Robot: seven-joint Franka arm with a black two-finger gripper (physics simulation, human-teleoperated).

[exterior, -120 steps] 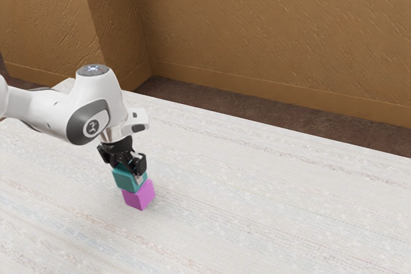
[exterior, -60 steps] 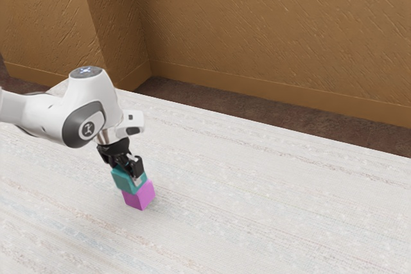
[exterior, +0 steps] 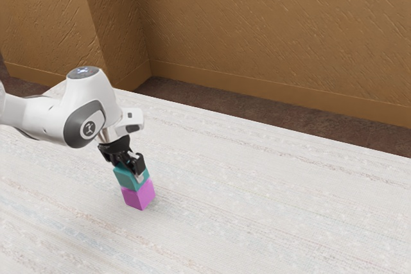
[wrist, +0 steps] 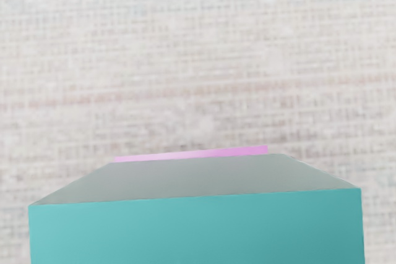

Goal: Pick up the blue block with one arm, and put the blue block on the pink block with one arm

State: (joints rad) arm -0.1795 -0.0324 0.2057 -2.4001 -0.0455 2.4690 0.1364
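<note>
1. Arm (exterior: 58, 120) comes in from the exterior view's left, with the hand pointed down over the near-left part of the counter (exterior: 270, 197).
2. Jaws: clenched on the blue block (exterior: 130, 177), one black finger against each side of its upper part. It renders more teal than blue on my feed.
3. The blue block sits on top of the pink block (exterior: 140, 196). The faces are touching, and the stack is upright and roughly square, with no tilt that I can make out.
4. The pink block rests flat on the counter and casts a small shadow at its base.
5. Wrist view: the blue block (wrist: 198, 214) is right under my hand. A thin strip of the pink block (wrist: 192, 154) shows just past its far edge, so the overlap is close but not perfectly flush.
6. The counter top is pale and streaked. Beyond its far edge runs a dark floor strip (exterior: 257, 104), then a tan textured wall (exterior: 270, 24).
</note>
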